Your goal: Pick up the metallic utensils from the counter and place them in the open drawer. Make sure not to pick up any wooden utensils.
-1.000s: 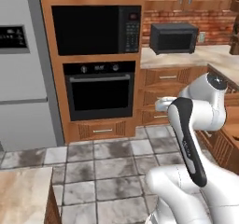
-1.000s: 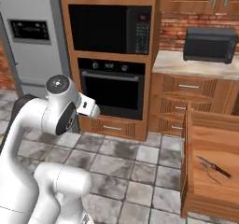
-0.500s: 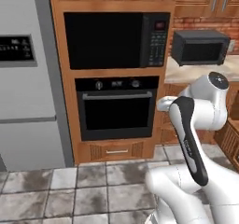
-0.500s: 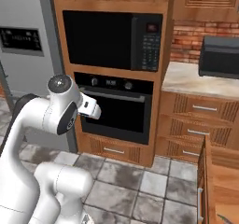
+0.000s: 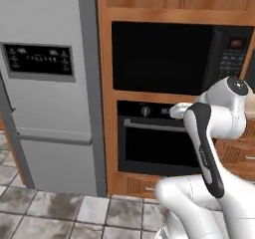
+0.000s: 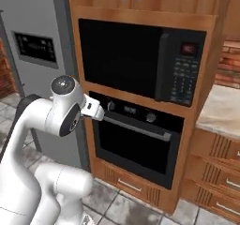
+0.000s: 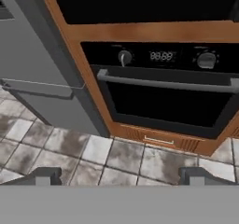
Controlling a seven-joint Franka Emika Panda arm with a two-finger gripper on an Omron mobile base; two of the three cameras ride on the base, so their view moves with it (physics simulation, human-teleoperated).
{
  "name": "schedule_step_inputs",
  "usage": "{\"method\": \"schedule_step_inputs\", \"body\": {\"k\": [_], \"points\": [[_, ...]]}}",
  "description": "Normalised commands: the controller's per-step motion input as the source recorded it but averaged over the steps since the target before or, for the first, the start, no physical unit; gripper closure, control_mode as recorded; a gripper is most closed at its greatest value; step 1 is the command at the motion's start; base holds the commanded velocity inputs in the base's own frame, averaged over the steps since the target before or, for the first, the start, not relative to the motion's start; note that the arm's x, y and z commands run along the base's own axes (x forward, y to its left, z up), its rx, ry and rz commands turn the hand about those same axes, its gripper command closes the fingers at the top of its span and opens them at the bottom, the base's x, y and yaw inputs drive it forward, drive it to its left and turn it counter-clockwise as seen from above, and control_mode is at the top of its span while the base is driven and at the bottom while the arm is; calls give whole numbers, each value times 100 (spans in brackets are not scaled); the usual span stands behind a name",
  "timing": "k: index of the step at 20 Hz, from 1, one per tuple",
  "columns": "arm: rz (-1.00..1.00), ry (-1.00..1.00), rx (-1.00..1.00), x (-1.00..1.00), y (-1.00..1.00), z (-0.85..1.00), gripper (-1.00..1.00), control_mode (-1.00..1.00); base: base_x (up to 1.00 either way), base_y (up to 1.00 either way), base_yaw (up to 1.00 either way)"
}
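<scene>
The metallic utensils, the wooden utensil, the island counter and the open drawer are all out of view. My gripper (image 7: 119, 175) is open in the hand view, its two dark fingertips (image 7: 46, 174) far apart with nothing between them. It hangs over the tiled floor and faces the built-in oven (image 7: 163, 97). The white arm is folded in front of the base, its hand (image 5: 179, 110) level with the oven's control panel.
A wall unit holds a black microwave (image 6: 140, 60) above the oven (image 5: 159, 143). A grey fridge (image 5: 50, 88) stands to its left. A stretch of the wall counter (image 6: 220, 111) with carved drawers (image 6: 215, 172) below lies at the right. Grey floor tiles (image 7: 70, 143) spread in front.
The whole picture has shifted: the base has turned left and come closer to the oven wall. The open drawer left the right base view. The arm keeps its pose.
</scene>
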Motion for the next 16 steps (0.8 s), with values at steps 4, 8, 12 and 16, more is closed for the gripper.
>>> {"method": "schedule_step_inputs", "body": {"k": [4, 8, 12, 16], "points": [[0, 0, 0, 0, 0, 0, -100, 100, 50, 46, 77], [0, 0, 0, 0, 0, 0, -100, 100, 58, 31, 79], [0, 0, 0, 0, 0, 0, -100, 100, 65, 29, 77], [0, 0, 0, 0, 0, 0, -100, 100, 74, 25, 75]]}}
